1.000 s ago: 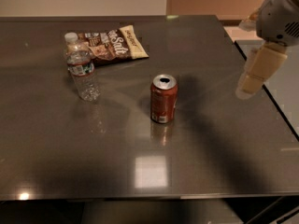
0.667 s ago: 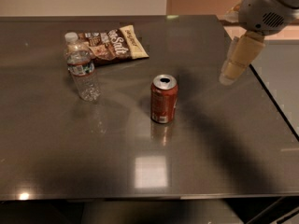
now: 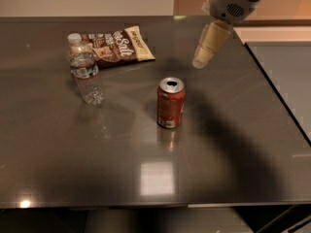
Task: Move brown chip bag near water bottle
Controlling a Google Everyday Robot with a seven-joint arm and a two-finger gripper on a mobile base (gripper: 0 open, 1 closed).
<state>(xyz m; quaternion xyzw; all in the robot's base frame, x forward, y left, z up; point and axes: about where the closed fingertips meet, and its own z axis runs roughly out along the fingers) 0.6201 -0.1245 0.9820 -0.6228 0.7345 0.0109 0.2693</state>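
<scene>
Two risks we judged: the brown chip bag (image 3: 119,45) lay just behind the water bottle (image 3: 86,74), so the pincer (image 3: 200,61), hovering well apart, wide open, might topple that bottle or the soda can (image 3: 170,102).

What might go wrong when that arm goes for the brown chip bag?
The gripper hangs above the table, to the right of the brown chip bag. The bag lies flat, so a grasp may slip off it. The water bottle stands upright close beside the bag, and a nudge there could topple it. The soda can stands upright not far from the gripper, so a low sweep might knock it over.
</scene>
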